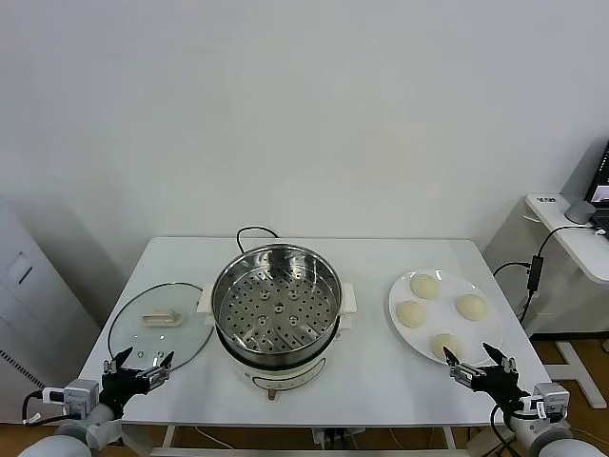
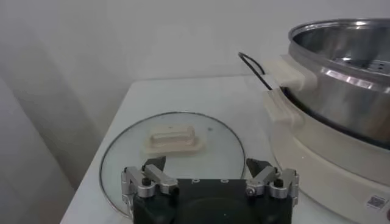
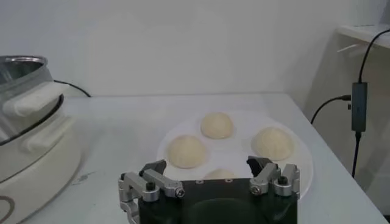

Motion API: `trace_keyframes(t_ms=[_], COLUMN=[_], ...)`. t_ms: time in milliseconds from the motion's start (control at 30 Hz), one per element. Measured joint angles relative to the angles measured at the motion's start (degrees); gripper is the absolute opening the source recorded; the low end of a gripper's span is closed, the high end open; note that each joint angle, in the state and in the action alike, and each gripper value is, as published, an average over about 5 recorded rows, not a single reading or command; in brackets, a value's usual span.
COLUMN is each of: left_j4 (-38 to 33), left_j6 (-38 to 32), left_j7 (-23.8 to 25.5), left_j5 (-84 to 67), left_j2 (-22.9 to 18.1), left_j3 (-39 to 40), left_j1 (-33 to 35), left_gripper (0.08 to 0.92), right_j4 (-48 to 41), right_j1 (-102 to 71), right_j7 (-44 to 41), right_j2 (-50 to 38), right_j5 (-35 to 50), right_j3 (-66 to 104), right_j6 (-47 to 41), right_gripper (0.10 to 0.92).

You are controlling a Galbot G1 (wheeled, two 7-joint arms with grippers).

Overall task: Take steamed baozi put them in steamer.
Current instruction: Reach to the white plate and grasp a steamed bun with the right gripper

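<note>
White table [image 1: 371, 262] | plain wall | steamer [image 1: 276, 309] centre | baozi [image 1: 424, 285] right

Ahead of me at 12 o'clock, the steamer [image 1: 276, 303]: polished, mirror-bright steel with a perforated metal tray, on a smooth white plastic base. At 10 o'clock, clear glossy glass lid [image 1: 160, 326], matt cream handle. At 2 o'clock, four matt, smooth dough baozi [image 1: 424, 286] on a glossy white plate [image 1: 481, 332].

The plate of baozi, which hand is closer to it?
Right. The right hand hovers open at the near edge of the plate; the left hand is across the table, over the glass lid, beyond the steamer.
</note>
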Motion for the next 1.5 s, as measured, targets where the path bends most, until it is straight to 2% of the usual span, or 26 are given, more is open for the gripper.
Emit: trace_keyframes(t_ms=[167,300,700,967,1200,1500], left_j4=[-0.01,0.01,-0.11,-0.21,-0.83,-1.29], left_j6=[0.00,0.00,0.67,1.60,2.58,3.32], left_j7=[-0.01,0.01,0.28,0.08,-0.03,-0.24], left_j5=[0.02,0.02,-0.08,-0.02,0.67,2.18], left_j2=[-0.03,0.03,0.61,0.73,0.38,-0.05], left_j3=[0.04,0.10,0.93,1.29,1.48,1.46], left_j1=[-0.01,-0.02,-1.01,-1.86,-2.09,-1.99], left_gripper=[0.823,0.823,0.823,0.823,0.823,0.823], right_j4=[-0.83,-2.70,-13.70,-21.93,-30.01,-41.02], right_j1=[0.70,2.29,14.55,28.60,44.45,66.44], right_j7=[-0.92,-2.64,-7.79,-15.94,-26.52,-40.02], right_j2=[-0.68,-1.88,-7.46,-11.95,-16.69,-19.66], right_j5=[-1.77,-6.71,-35.79,-51.87,-56.13,-53.87], right_j3=[0.58,0.81,-3.85,-12.57,-25.17,-45.49], right_j6=[-0.20,0.40,9.61,13.80,15.67,17.90], right_gripper=[0.823,0.823,0.823,0.823,0.823,0.823])
